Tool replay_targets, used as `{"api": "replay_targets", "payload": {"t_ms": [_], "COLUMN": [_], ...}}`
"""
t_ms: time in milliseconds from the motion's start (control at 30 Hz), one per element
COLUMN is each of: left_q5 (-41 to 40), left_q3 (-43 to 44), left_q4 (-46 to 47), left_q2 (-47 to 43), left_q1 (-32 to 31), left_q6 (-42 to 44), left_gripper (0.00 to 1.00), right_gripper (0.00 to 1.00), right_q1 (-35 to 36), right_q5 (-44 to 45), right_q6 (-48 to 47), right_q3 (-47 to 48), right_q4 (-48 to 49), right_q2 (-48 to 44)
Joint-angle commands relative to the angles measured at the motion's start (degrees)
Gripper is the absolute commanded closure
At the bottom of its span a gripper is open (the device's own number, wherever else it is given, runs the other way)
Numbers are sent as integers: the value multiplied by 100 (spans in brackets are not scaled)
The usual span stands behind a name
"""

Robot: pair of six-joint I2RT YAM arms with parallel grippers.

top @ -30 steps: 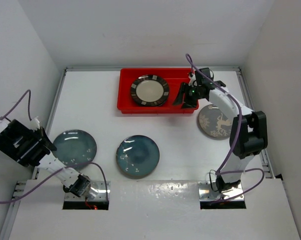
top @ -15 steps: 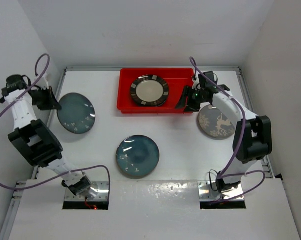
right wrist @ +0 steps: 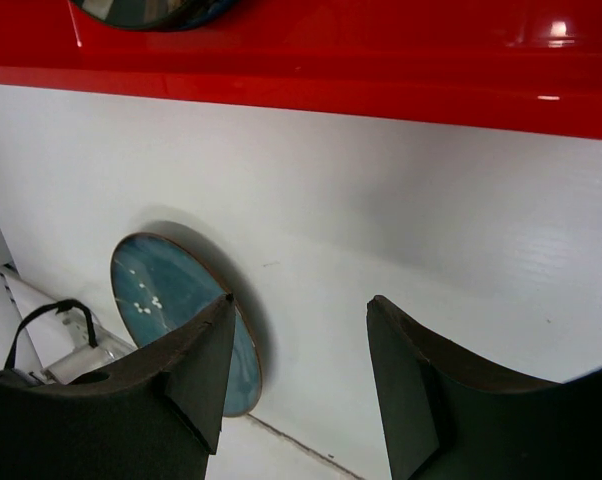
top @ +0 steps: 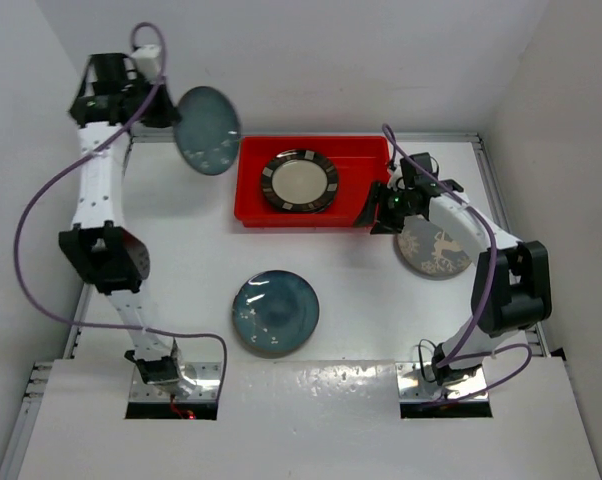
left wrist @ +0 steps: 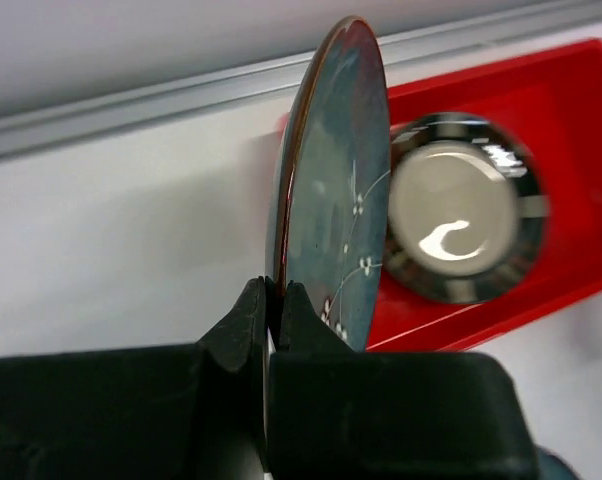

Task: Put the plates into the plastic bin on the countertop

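My left gripper (top: 166,112) is shut on the rim of a glossy teal plate (top: 207,117), held high in the air just left of the red plastic bin (top: 251,205). In the left wrist view the plate (left wrist: 331,190) stands on edge between my fingers (left wrist: 253,318). A cream plate with a dark banded rim (top: 299,181) lies in the bin and shows in the left wrist view (left wrist: 456,205). A second teal plate (top: 275,312) lies on the white countertop (top: 181,240). My right gripper (top: 373,213) is open and empty by the bin's right front corner, beside a dark grey sprig plate (top: 433,244).
White walls close in the countertop on three sides. The right wrist view shows the bin's red front wall (right wrist: 311,70) above and the teal plate (right wrist: 171,320) beyond my left finger. A metal rail (top: 516,260) runs along the right edge.
My left arm has swung the teal plate up from the left side of the countertop toward the bin's left end. My right gripper has drifted slightly down and right.
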Motion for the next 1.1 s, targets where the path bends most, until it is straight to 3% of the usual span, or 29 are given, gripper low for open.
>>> {"api": "replay_targets", "payload": {"t_ms": [0,233,467,667,1067], "left_q5": [405,160,440,844,546], "left_q3": [640,509,632,-61,-1142], "left_q4": [697,1760,2193,2447,2245], "left_q2": [231,891,1584,1718,2121], "left_q1": [-871,-1865,-2032,-2033,-1743], "left_q6": [-787,-1148,-1736,-1860,-1711], "left_gripper": [100,100,100,100,74], "right_gripper": [45,45,45,45,45], "right_q1": [4,5,119,154,259], "right_q5": [-31,-74,-66,-66,-109], "right_q6": [-117,32,-12,5,49], "right_q3": [-117,-302,-399,-531,-408], "right_q4": [124,194,115,141,79], "right_q2": [-281,-308,-404,-431,-343]}}
